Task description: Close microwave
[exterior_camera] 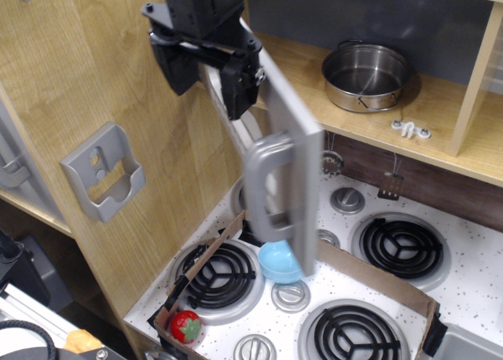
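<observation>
Partway done at best: the microwave (pixel 292 183) door stands swung out over the stovetop, handle facing the camera, well short of shut. End effector (pixel 206 65) is spread, its fingers both on the door's handle side. Remaining: push the door round until it seats flush
</observation>
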